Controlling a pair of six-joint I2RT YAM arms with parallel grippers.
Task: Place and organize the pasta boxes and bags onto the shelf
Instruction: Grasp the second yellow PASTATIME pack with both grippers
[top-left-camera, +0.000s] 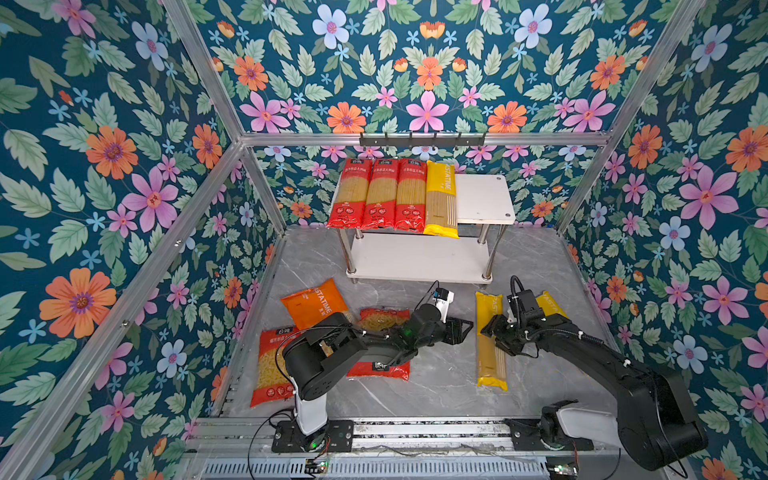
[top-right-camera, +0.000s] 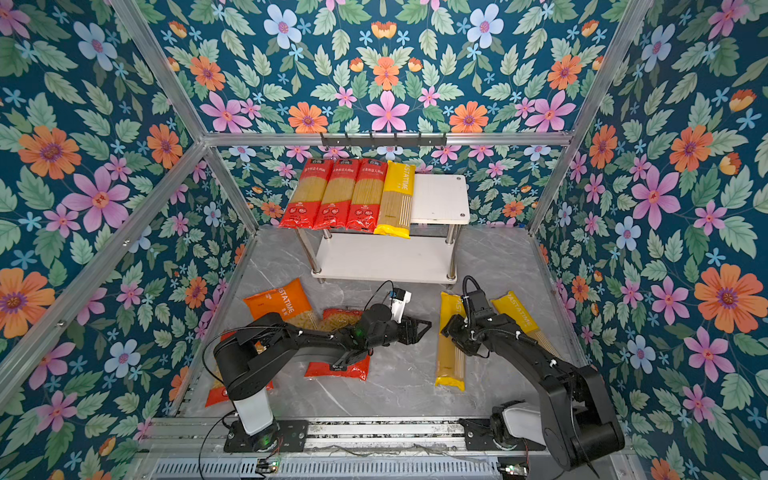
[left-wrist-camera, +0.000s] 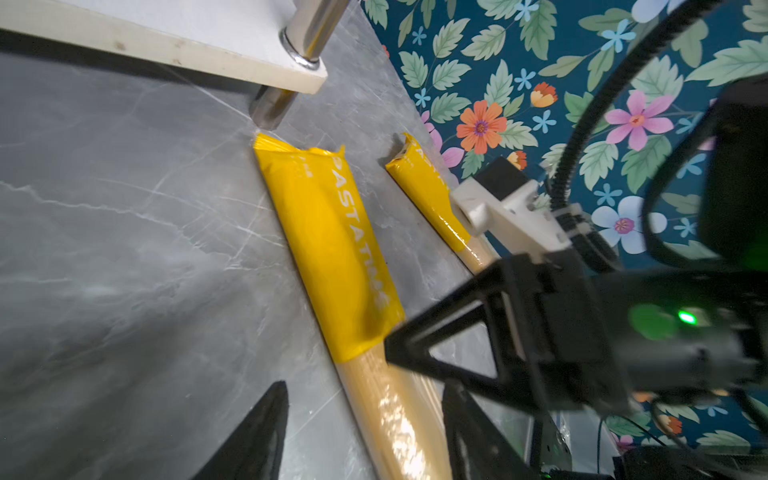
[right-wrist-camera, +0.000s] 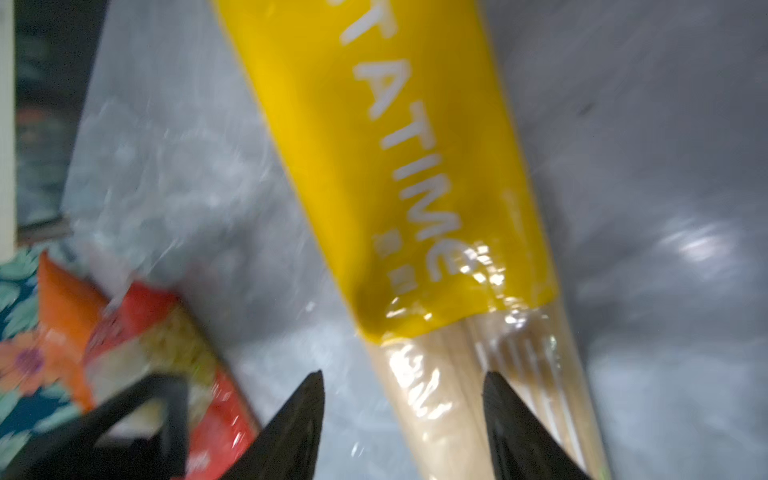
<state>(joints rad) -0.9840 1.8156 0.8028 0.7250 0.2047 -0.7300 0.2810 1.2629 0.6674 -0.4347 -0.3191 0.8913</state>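
The shelf (top-left-camera: 484, 197) stands at the back in both top views; three red spaghetti packs (top-left-camera: 382, 193) and one yellow pack (top-left-camera: 441, 199) lie side by side on its top board, and its lower board (top-left-camera: 415, 257) is bare. A yellow spaghetti pack (top-left-camera: 490, 353) (right-wrist-camera: 395, 166) lies on the table. My right gripper (top-left-camera: 494, 336) (right-wrist-camera: 403, 382) hangs open over its clear middle, one finger (right-wrist-camera: 511, 415) above the pack. My left gripper (top-left-camera: 465, 330) (left-wrist-camera: 365, 415) is open just left of it. A second yellow pack (top-left-camera: 548, 305) (left-wrist-camera: 424, 195) lies partly under the right arm.
An orange bag (top-left-camera: 313, 307) and two red short-pasta bags (top-left-camera: 270, 365) (top-left-camera: 378, 370) lie on the table's left, partly under the left arm. A hook rail (top-left-camera: 422, 139) hangs above the shelf. Flowered walls and aluminium posts (top-left-camera: 257, 183) close in the sides.
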